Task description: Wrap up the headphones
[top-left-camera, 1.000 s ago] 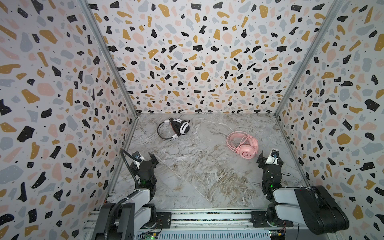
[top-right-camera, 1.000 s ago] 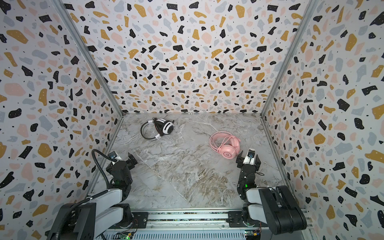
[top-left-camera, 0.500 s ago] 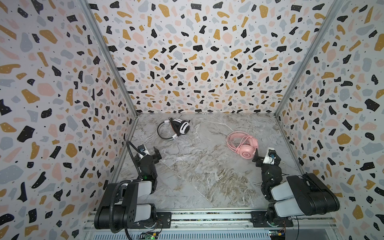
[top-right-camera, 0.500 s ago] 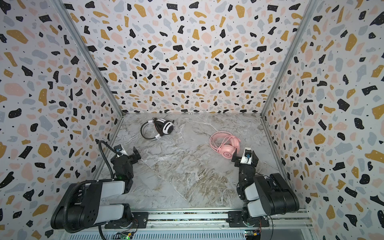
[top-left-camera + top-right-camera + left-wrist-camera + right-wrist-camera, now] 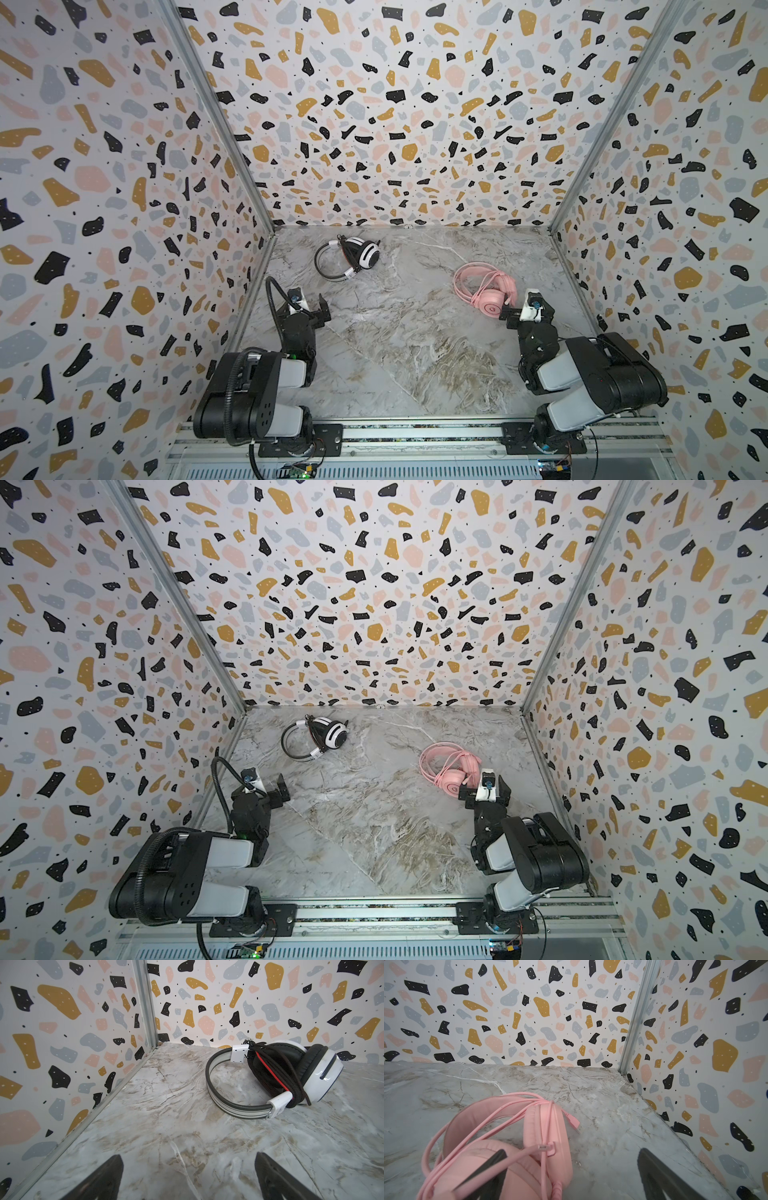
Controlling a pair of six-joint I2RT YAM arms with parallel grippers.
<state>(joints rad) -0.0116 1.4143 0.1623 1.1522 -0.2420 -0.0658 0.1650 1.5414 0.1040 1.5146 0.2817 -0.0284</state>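
- Both top views: pink headphones point(image 5: 486, 291) point(image 5: 451, 769) lie on the marble table point(image 5: 395, 353), right half, mid-depth, near the right wall. Thin pink cable is looped loosely over the band and cups.
- White headphones point(image 5: 353, 257) point(image 5: 320, 735) lie left of centre at the back, near the rear wall. Black-striped cups are folded together and the black band rings out to the left.
- The two headsets are well apart, with bare table between them.
- Left gripper point(image 5: 309, 305) sits low by the left wall, fingers spread and empty, well short of the white headphones with a clear path to them.
- Right gripper point(image 5: 527, 307) is just beside the pink headphones on the near side, fingers spread. One finger is at the near cup; contact can't be told.
- Terrazzo walls point(image 5: 374, 124) close three sides; the front rail point(image 5: 415, 432) carries both arm bases.
- Left wrist view: white headphones point(image 5: 280, 1076) lie ahead, resting on the side of one cup. Black braided cable with a red strand is wound around the cups. Both dark fingers point(image 5: 108, 1178) are wide apart over bare marble.
- Right wrist view: pink headphones point(image 5: 508, 1147) are close up, cable strands crossing band and cup, the plug end poking out onto the table. One dark finger point(image 5: 483, 1174) overlaps the near cup, the other is over bare table; nothing is pinched.
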